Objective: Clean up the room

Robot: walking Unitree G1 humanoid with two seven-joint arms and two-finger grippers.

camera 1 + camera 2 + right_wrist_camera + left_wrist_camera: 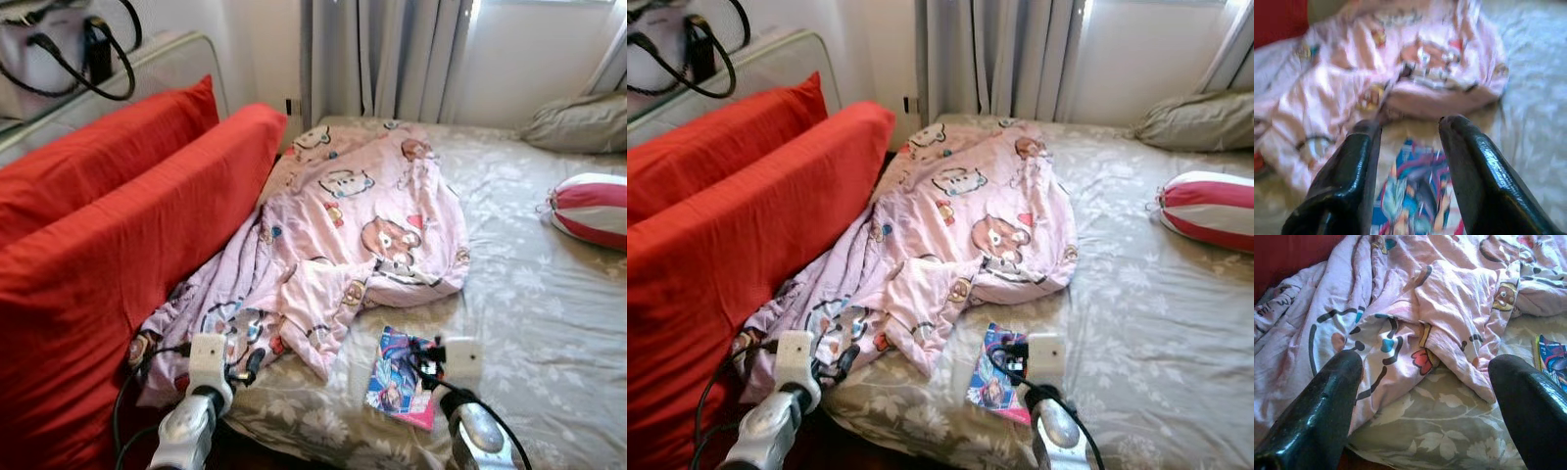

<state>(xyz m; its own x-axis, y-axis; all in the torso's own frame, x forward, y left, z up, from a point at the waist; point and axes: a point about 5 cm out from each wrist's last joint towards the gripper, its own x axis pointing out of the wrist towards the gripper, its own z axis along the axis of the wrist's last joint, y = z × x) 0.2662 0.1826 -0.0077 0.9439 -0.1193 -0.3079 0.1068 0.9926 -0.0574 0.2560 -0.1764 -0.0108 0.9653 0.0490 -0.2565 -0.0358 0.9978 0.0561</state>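
A crumpled pink cartoon-print blanket (343, 215) lies across the left half of the bed (529, 313). A colourful comic book (397, 382) lies flat on the grey floral sheet near the bed's front edge, just right of the blanket's lower corner. My left gripper (1427, 362) is open wide, low at the front edge, with its fingers pointing at the blanket's hem. My right gripper (1409, 125) hovers open right above the near end of the comic book (1415, 196), with nothing between its fingers.
Two big red cushions (118, 245) stand on edge along the bed's left side. A red-and-white striped pillow (593, 208) and a grey pillow (578, 122) lie at the far right. A bag (49, 49) hangs at the top left. Curtains (392, 59) hang behind the bed.
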